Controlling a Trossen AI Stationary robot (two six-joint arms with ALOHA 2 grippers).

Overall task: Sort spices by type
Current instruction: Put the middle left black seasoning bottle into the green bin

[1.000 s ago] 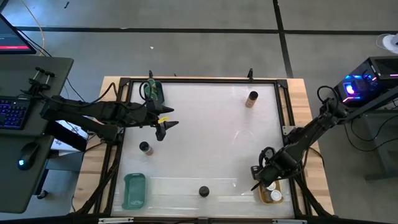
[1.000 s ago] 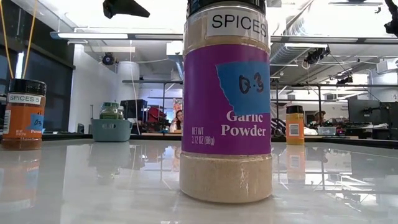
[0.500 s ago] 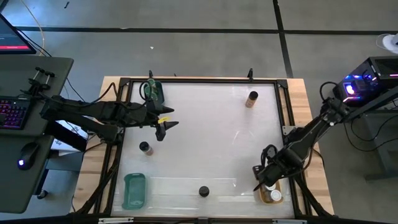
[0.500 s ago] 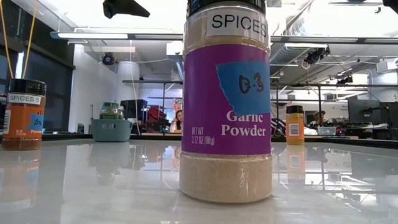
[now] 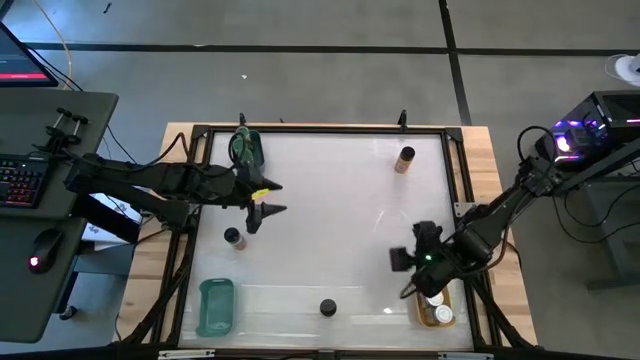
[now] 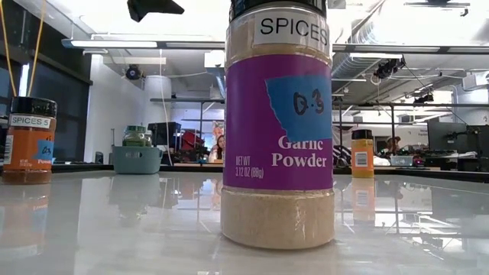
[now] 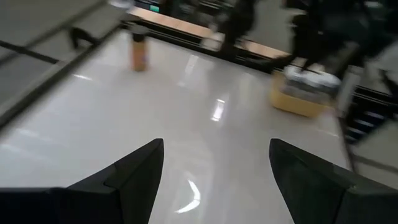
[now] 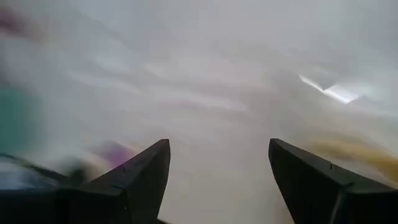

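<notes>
Your left hand hovers open and empty over the left half of the glossy white tabletop, its 2 dark fingers spread wide in the left wrist view. Just beside it, toward the near-left, stands a small black-lidded spice jar; the low view shows this jar with an orange label.

Your right hand hangs above the near-right part of the tabletop, fingers apart and gripping nothing, just beside the orange rectangular tray at the near-right corner. That tray holds white-lidded spice jars; how many, you cannot tell.

A purple-labelled garlic powder jar with a black lid stands alone at the near edge, between the 2 near trays, and fills the low view. An orange jar with a black lid stands toward the far-right, well apart from both hands. A teal rectangular tray lies at the near-left corner. At the far-left corner, a 2nd teal tray carries a green-lidded jar.
</notes>
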